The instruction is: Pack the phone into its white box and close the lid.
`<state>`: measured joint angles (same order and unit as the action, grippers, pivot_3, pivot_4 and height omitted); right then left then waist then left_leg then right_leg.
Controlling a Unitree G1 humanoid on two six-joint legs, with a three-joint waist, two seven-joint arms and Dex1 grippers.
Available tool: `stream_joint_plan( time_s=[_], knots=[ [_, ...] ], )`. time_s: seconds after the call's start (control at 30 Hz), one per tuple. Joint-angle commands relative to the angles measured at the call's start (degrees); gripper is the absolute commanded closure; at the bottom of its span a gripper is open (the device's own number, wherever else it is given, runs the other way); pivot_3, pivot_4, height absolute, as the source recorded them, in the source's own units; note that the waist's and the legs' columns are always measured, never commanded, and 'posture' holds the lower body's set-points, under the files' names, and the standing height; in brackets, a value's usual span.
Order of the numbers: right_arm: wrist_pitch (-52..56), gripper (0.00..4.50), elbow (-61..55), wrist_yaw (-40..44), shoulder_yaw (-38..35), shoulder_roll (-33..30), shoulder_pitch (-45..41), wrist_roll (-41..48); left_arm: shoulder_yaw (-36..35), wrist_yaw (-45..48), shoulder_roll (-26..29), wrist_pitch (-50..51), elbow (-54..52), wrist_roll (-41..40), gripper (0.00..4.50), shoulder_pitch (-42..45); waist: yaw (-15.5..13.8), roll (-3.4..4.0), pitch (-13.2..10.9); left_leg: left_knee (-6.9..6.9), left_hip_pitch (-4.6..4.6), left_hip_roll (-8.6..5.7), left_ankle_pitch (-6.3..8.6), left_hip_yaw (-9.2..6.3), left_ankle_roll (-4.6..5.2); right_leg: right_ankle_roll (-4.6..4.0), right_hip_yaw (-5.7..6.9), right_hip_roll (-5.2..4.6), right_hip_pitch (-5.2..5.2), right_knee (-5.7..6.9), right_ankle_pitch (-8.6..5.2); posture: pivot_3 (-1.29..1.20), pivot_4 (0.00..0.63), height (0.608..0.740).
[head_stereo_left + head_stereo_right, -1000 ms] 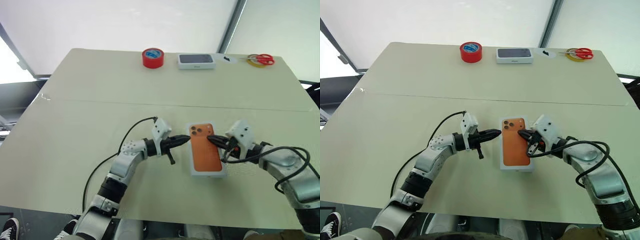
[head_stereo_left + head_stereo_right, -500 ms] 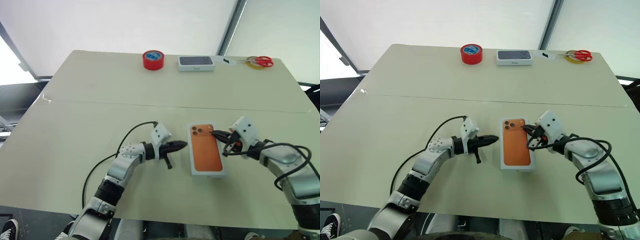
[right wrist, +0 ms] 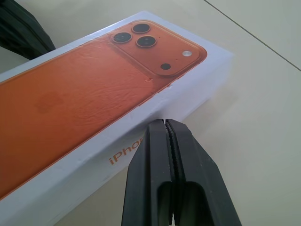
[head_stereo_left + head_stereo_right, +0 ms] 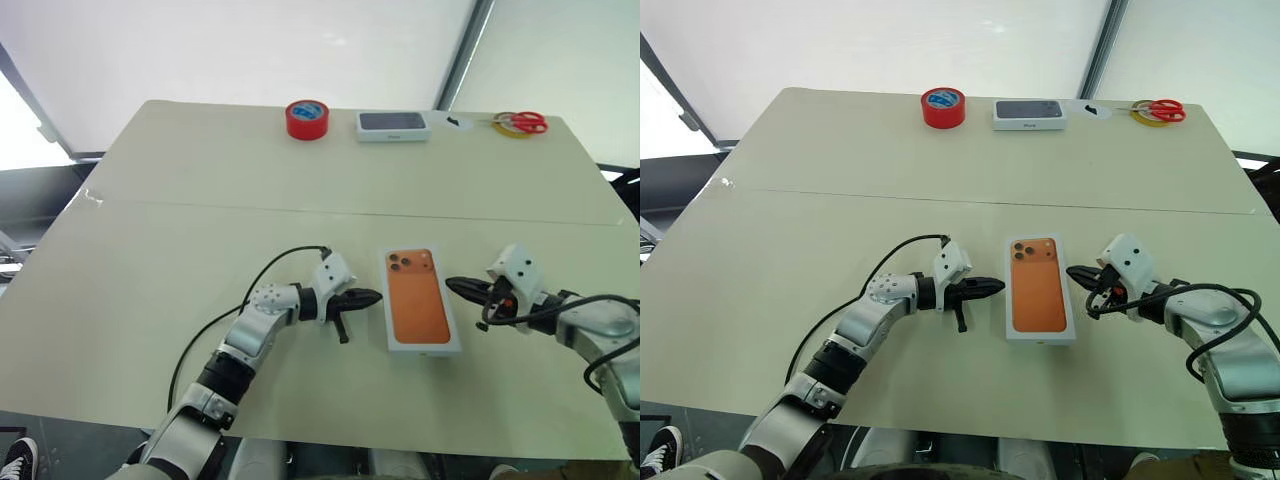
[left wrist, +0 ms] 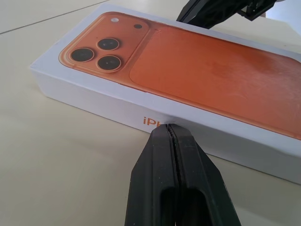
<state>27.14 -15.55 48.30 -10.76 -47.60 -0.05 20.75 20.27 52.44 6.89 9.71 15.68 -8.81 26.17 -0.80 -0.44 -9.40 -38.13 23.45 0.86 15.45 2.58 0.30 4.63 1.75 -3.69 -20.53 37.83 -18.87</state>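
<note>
Left claw [image 4: 992, 287], black fingers pressed together and empty, pointed nearly level at one long side of the closed white rectangular cardboard box with the orange phone picture on its lid [image 4: 1039, 287]. Box lay flat on the beige bench [image 4: 790, 230], long axis running away from the robot, between both claws. Right claw [image 4: 1077, 272], likewise together and empty, faced the opposite long side. Neither touched it; left looked slightly nearer. Packing judged complete.

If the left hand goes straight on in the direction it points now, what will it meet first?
Most likely the long side wall of the closed white box with the orange phone picture on top. The shut left hand points at it from close by, apparently with a small gap.
</note>
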Motion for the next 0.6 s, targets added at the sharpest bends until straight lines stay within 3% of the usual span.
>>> stream_joint_plan(
  time_s=[0.03,0.6],
  knots=[
    [-1.4,4.45,-4.4,1.1,1.0,-0.4,0.6,-0.1,-0.1,0.2,-1.7,0.7,-2.1,-1.0,4.5,2.1,0.0,0.0,0.0,0.0,0.0,0.0,0.0,0.0,0.0,0.0,0.0,0.0,0.0,0.0,0.0,0.0,0.15,0.74],
    [-7.9,4.45,0.4,2.9,2.8,-1.9,0.2,-7.8,-0.2,-1.0,-1.9,0.7,-4.1,0.6,4.5,3.2,0.0,0.0,0.0,0.0,0.01,0.0,0.0,0.01,-0.01,0.0,0.0,0.0,-0.01,0.0,0.0,0.0,0.15,0.74]
  ],
)
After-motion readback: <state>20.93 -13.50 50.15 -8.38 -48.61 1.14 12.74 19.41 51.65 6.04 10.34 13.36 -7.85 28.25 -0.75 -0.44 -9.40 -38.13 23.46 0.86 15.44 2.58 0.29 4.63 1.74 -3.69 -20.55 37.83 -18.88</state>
